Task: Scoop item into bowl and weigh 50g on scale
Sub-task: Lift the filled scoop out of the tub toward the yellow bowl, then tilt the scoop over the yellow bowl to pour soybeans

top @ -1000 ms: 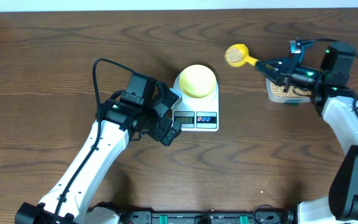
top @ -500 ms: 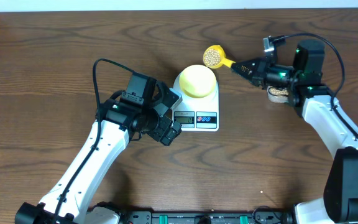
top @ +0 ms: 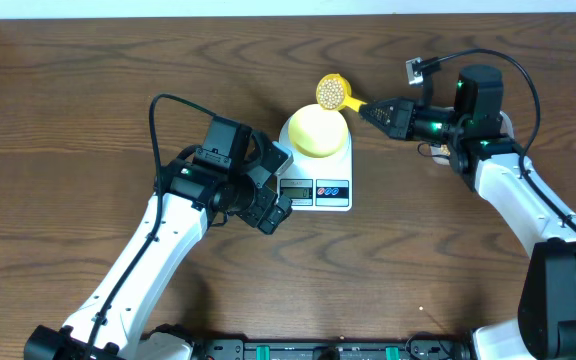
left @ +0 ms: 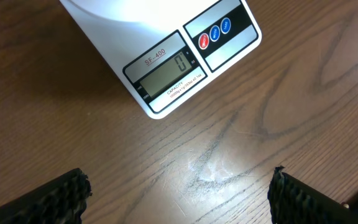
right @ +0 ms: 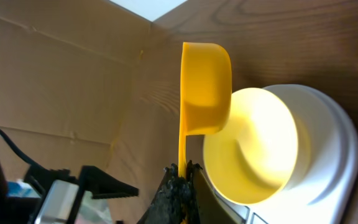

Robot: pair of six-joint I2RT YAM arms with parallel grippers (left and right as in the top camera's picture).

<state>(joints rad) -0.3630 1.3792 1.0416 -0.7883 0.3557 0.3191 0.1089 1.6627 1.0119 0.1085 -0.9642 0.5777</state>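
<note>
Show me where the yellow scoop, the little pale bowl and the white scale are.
Bright yellow plastic scoop (top: 331, 91), overhead view, on its round cup.
Small round pale yellow-green bowl (top: 318, 131), overhead view, on its inner middle.
White flat digital scale (left: 162, 74), left wrist view, on its grey display.
</note>
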